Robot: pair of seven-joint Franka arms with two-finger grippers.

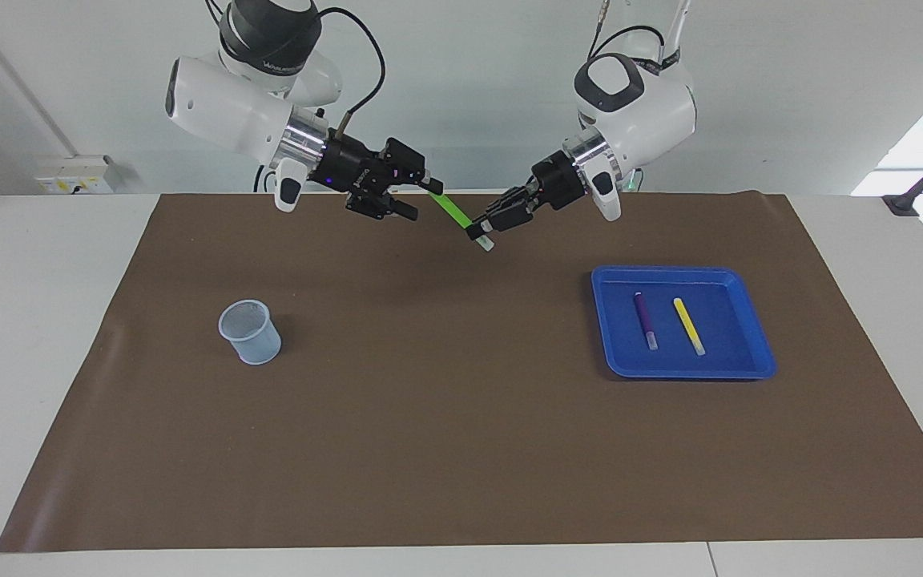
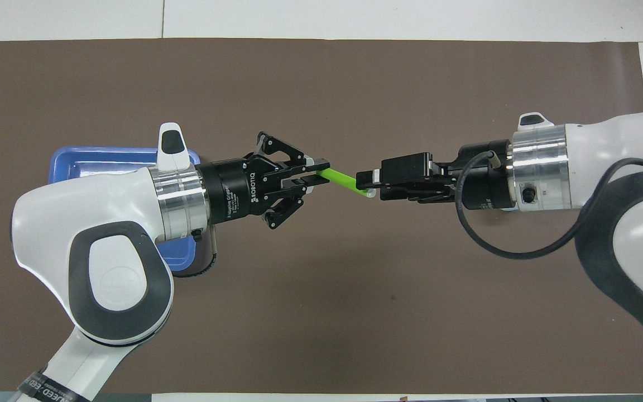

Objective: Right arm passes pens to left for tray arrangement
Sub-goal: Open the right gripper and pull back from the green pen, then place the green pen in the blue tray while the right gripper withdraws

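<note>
Handover: left gripper (image 1: 481,232) fingers clenched on green pen (image 1: 452,211); right gripper (image 1: 417,196) fingers released, should back straight off.

Overhead, the left arm (image 2: 104,245) hides most of the tray (image 2: 76,159) (both pens inside unseen).

You have a green pen (image 1: 452,211) with a pale tip, and a purple pen (image 1: 645,320) and a yellow pen (image 1: 688,325), also pale-tipped, in your bright blue tray (image 1: 752,353). Your mat (image 1: 429,417) is plain brown, your table (image 1: 29,320) white, your cup (image 1: 250,332) pale grey-blue.
</note>
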